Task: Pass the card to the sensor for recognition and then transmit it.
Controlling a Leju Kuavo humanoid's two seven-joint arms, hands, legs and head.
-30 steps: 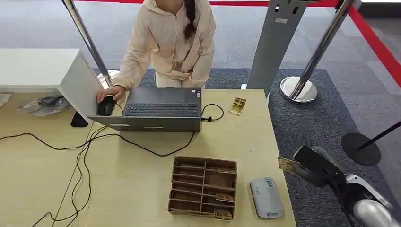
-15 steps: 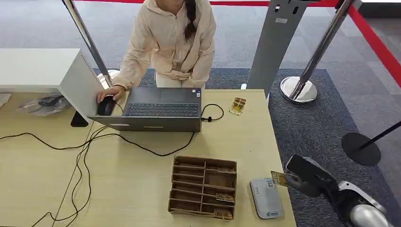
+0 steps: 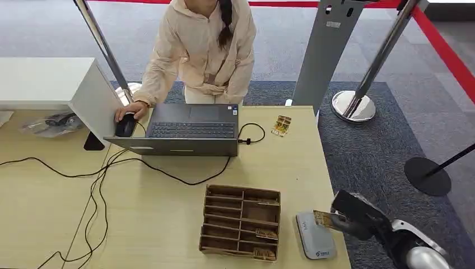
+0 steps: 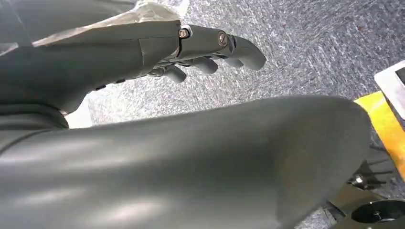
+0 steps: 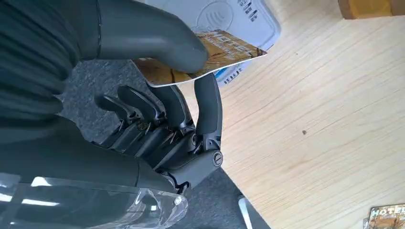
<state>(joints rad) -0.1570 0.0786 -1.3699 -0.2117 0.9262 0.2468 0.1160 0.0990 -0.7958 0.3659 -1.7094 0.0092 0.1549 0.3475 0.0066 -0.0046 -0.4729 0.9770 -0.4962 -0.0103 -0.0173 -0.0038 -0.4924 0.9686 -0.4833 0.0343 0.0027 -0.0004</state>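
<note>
A pale wooden table (image 3: 168,207) runs across the head view. At its far left side sits a white box (image 3: 50,84), with a person (image 3: 196,50) in a cream jacket behind an open laptop (image 3: 190,130), one hand on a mouse. Nearer the robot, towards the right, stands a brown slotted card holder (image 3: 241,221). Just right of it lies the sensor (image 3: 315,234), a flat grey-white reader near the table's right edge.

The robot's right hand (image 3: 352,216) reaches in from the lower right, pinching the card (image 3: 322,219) between thumb and a finger, the other fingers curled below. The card is gold and brown with printed lettering, thin and flat. It hangs just above the sensor's far end, overlapping its printed wave symbol in the right wrist view; contact cannot be told.

The step appears to be presenting the card for reading. Next it likely needs lowering flat, then handing on.

The left hand (image 4: 210,52) hangs over grey carpet, fingers loosely curled, holding nothing.
</note>
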